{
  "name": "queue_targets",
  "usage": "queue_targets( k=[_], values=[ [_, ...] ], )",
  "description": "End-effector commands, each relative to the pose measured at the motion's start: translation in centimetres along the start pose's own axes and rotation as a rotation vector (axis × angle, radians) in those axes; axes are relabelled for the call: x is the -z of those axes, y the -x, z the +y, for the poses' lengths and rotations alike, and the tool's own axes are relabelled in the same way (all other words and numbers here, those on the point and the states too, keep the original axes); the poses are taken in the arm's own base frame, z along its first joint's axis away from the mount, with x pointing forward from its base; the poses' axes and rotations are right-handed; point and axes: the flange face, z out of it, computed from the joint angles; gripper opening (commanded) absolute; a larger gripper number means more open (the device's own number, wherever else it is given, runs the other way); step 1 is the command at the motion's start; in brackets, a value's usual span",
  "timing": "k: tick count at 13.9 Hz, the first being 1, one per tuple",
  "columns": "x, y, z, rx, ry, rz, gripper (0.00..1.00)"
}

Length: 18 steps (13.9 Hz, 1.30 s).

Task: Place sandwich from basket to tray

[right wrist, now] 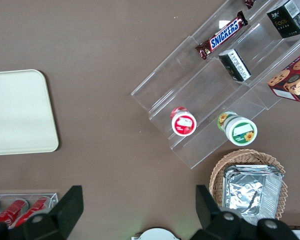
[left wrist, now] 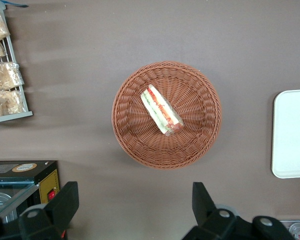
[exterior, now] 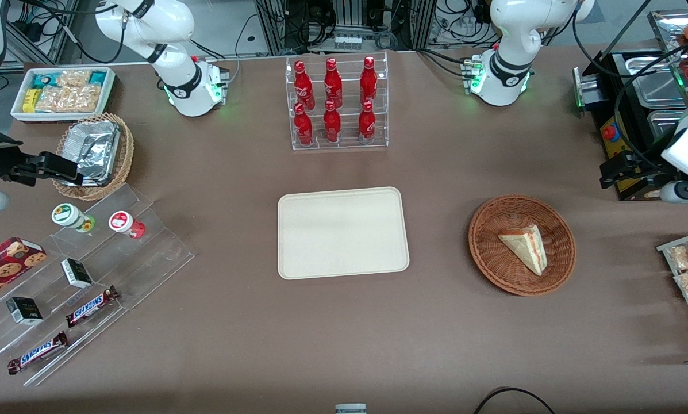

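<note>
One sandwich (exterior: 525, 246) lies in the reddish-brown woven basket (exterior: 487, 253), its pale bread face up in the front view and its red, orange and green layers showing along the cut edge in the left wrist view (left wrist: 161, 109); it rests near the middle of the basket (left wrist: 200, 135), touching only the wicker; the working arm's gripper (left wrist: 135, 210) hangs high above the table with its two black fingers (left wrist: 65, 202) spread wide apart and nothing between them; the basket sits below the gripper, a little ahead of the fingertips, and the sandwich is well apart from both fingers; in the front view the gripper (exterior: 622, 169) shows at the working arm's end of the table, above the brown tabletop (exterior: 344, 333) and just beside the black appliance there; the cream tray (exterior: 342, 232) lies flat on the table between the basket and the parked arm's end, well apart from the gripper, with its rounded edge (left wrist: 292, 134) also visible from the wrist; a clear rack of red bottles (exterior: 335, 103) stands farther from the front camera than the tray; a wire rack of snack packets (left wrist: 5, 75) lies near the basket toward the working arm's end.
</note>
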Motion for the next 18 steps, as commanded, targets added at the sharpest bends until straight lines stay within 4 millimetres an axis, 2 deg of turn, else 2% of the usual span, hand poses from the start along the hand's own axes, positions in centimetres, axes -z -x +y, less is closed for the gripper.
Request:
queue_targets(
  k=[1,4,8,11,14,16,18],
  values=[
    [0.4,0.0,0.3,-0.007,-0.008,-0.004,1.0],
    [-0.7,-0.1,0.4,-0.009,-0.009,-0.011,1.0],
    [-4.8,0.9,1.1,-0.016,0.002,0.01,1.0],
    [-9.9,2.5,1.8,0.037,0.037,0.068,1.0],
    [-16.8,3.2,2.4,0.252,0.062,0.141,1.0],
    [-20.4,2.9,2.6,0.448,0.083,0.138,1.0],
    [-22.3,2.4,3.7,0.532,0.089,0.12,1.0]
  ],
)
